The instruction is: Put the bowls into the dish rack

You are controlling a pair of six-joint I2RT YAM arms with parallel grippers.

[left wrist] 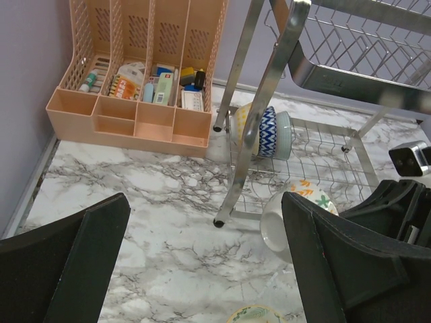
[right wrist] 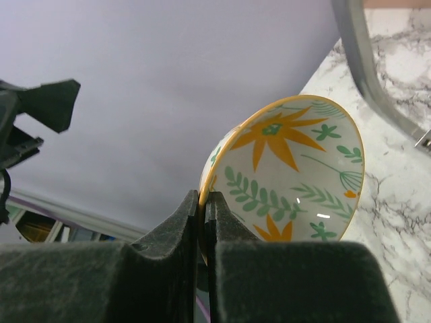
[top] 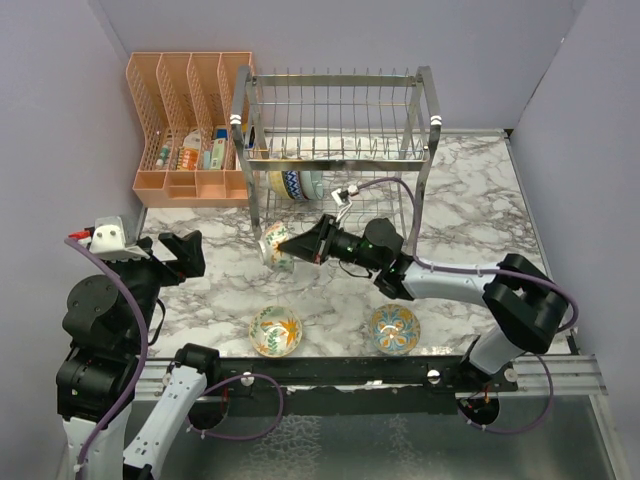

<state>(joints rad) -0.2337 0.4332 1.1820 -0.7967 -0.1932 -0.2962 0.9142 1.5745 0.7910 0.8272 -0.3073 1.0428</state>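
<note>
**Top external view.** The right claw (top: 292, 244) is closed on the rim of the flower bowl (top: 276, 248). It holds the bowl off the surface (top: 480, 200), tilted on its side, just in front of the lower left corner of the dish rack (top: 335, 95). The racked bowls (top: 295, 185) stand on edge in the lower tier; there appear to be three. The upper tier carries no bowl. Two loose bowls sit upright near the front edge, one on the left (top: 275, 331) and one on the right (top: 395, 329), well apart from the rack. The left claw (top: 177, 247) hovers at the left side, open and empty. The peach organizer (top: 190, 130) stands beside the rack and takes no part in the task.

**Left wrist view.** The left claw's fingers are spread wide with nothing between them. Beyond them, a yellow-toned bowl, a blue zigzag bowl and a pale teal bowl lean together in the lower wire slots. The flower bowl hangs just outside the rack's front post.

**Right wrist view.** Both fingers pinch the bowl's rim. The orange flower and green leaves of its inner face are visible.

**Progress.** By judgement, the task is about half complete: three bowls are loaded, one is in transit and not yet slotted, and two are untouched.
</note>
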